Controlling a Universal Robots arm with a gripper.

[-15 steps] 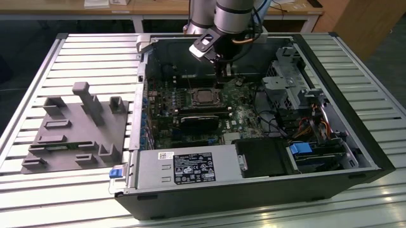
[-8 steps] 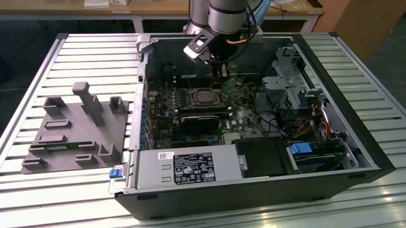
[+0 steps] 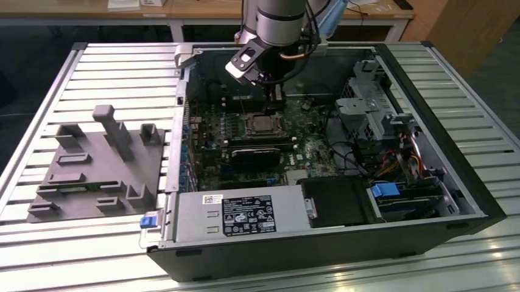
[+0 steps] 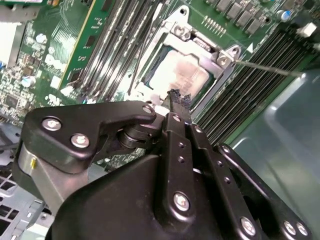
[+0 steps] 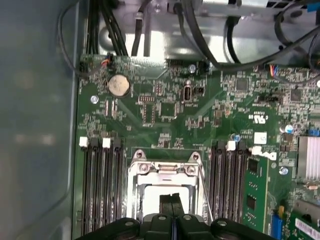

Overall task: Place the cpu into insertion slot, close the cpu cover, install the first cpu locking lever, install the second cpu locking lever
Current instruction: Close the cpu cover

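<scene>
my claw (image 4: 178,96): fingers pressed together, I hold nothing, just above the cpu (image 4: 176,74).
cpu cover (image 4: 220,58): lies flat over the cpu.
locking lever (image 4: 265,67): thin rod beside the cover.

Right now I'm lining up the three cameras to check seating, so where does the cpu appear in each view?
Exterior view: the cpu sits on the motherboard, just below the gripper in the picture.
Second wrist view: silvery square just beyond the gripper, framed by the cpu cover.
First wrist view: inside that cover, partly behind the gripper.
Shared landmark: the cpu cover's silver frame.
</scene>
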